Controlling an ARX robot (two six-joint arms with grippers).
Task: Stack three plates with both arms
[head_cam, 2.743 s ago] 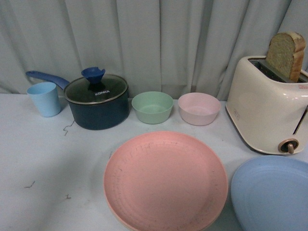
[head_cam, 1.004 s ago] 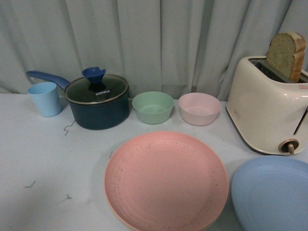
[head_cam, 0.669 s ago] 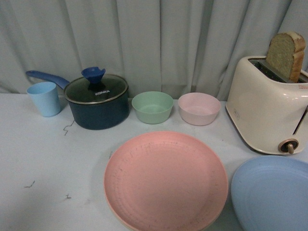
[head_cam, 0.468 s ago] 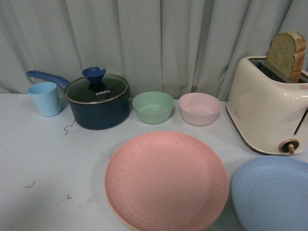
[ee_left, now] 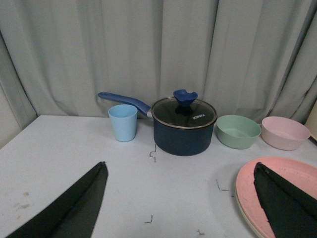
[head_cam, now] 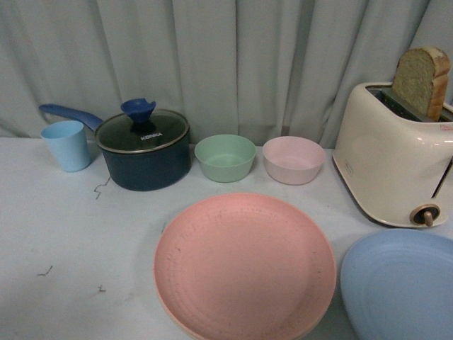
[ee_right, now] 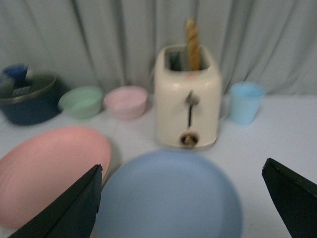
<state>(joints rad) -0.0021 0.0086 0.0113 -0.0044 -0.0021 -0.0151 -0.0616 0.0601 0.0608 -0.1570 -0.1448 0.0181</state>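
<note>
Pink plate on cream, blue plate apart, both grippers empty.

Front view: the pink plate (head_cam: pixel 244 265) lies left of the toaster (head_cam: pixel 393 156), the blue plate (head_cam: pixel 400 287) just before it. Left wrist view: the left gripper (ee_left: pixel 179 165) gapes wide, and a cream plate (ee_left: pixel 241 212) peeks from under the pink one. Right wrist view, blurred: the right gripper (ee_right: pixel 182 163) is spread wide above the blue plate.

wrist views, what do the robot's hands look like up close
Only the fingers show. The left hand has two matte black fingers, wedges tapering to pointed tips. The right hand looks the same, though that picture is blurred. No cables or markings are visible, and the front view shows neither arm.
</note>
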